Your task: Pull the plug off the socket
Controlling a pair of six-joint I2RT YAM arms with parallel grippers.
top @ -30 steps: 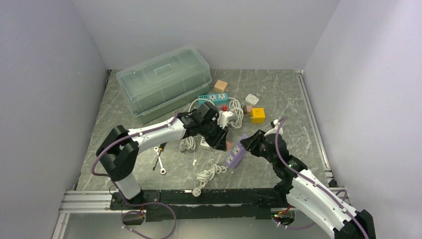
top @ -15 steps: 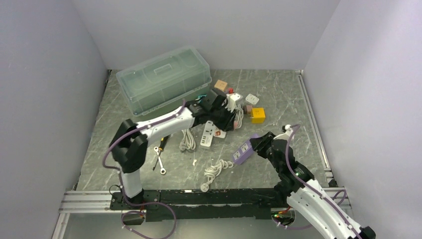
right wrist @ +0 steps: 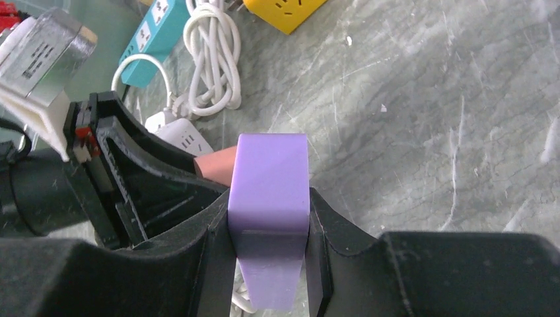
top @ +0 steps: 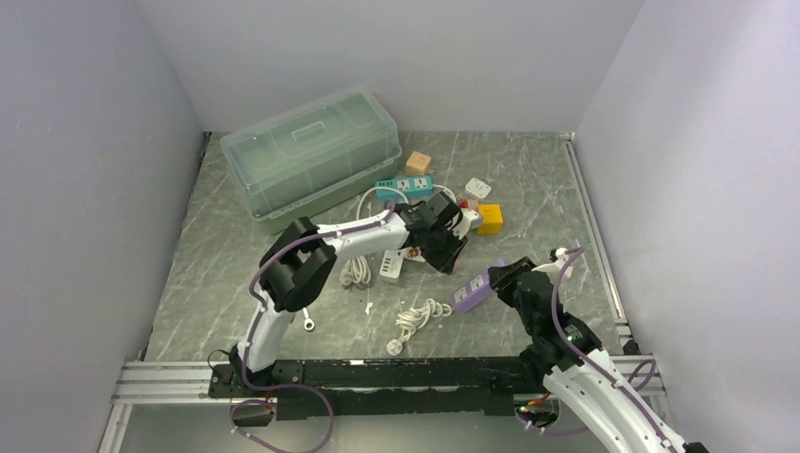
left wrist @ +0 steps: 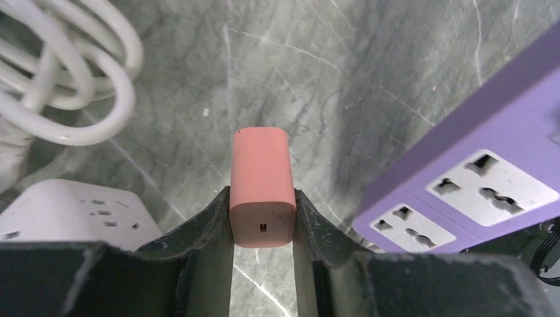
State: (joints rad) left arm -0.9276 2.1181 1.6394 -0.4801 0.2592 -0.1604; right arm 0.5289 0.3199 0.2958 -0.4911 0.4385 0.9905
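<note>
2 claws: both are clamped on something.
Left claw [left wrist: 262, 201]: narrow, with a finger pressed on each side of the pink plug [left wrist: 261, 173].
Right claw [right wrist: 269, 208]: closed on the purple power strip [right wrist: 269, 173], gripping across its width.
Plug position: above the grey table [left wrist: 343, 72], just beside the strip's socket face; the left wrist view shows a gap between them.
Sockets: 2 faces show in the left wrist view, and the plug is outside both.
Hidden: the plug's prongs face away from the camera; the strip is cut off at the frame edge.
Hard to judge: in the right wrist view only a corner of the plug shows behind a black finger, so contact with the strip cannot be told there.
Nearby: a coiled white cable [left wrist: 66, 99] and a white power strip [left wrist: 66, 211], both cropped.
</note>
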